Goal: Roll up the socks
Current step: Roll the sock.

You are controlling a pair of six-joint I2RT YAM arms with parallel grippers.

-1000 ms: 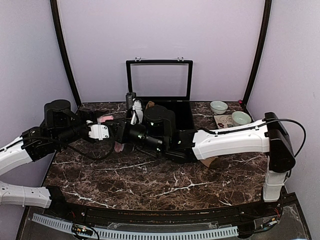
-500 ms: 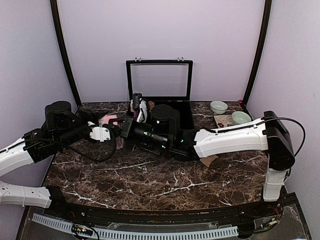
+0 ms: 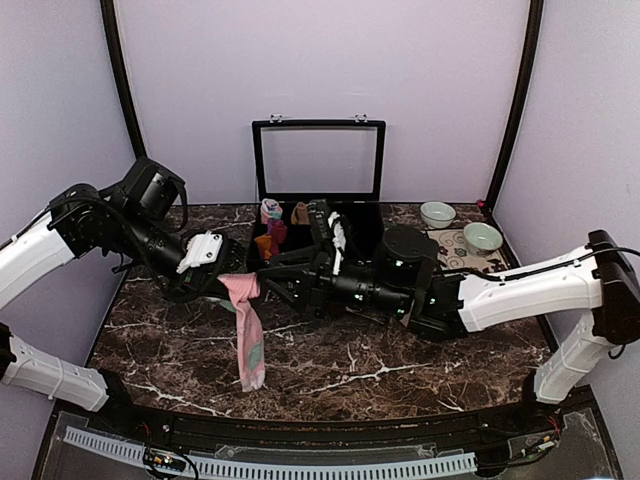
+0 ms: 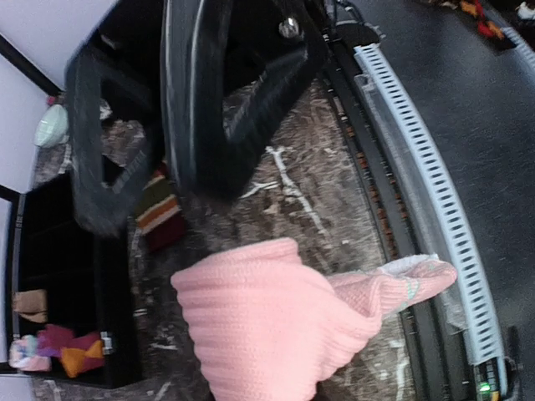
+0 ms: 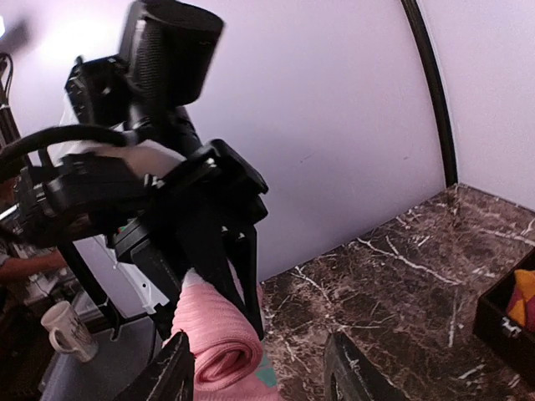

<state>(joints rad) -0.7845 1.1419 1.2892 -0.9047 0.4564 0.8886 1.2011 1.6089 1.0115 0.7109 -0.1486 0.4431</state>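
The left fingers (image 5: 245,271) are pressed together on the upper end of a long pink knitted sock with a mint-white pattern (image 3: 250,345), holding it above the dark marble worktop (image 3: 390,370). The gathered top of the sock bulges beside the fingers, and the rest hangs straight down, its lower end reaching the worktop near the front edge. The right arm stretches across from the right, and its right fingers (image 5: 171,376) stand spread, pinching nothing, with the bunched pink fabric just in front of one of them. A second long sock, striped in red, brown and cream (image 4: 157,213), lies flat on the worktop beneath the right arm, close to the open black box with an upright framed lid (image 3: 318,124) at the back. Inside that box sit a small orange rolled bundle (image 3: 263,244) and a small magenta rolled bundle (image 3: 278,231). Two pale green bowls (image 3: 437,214) stand at the far right
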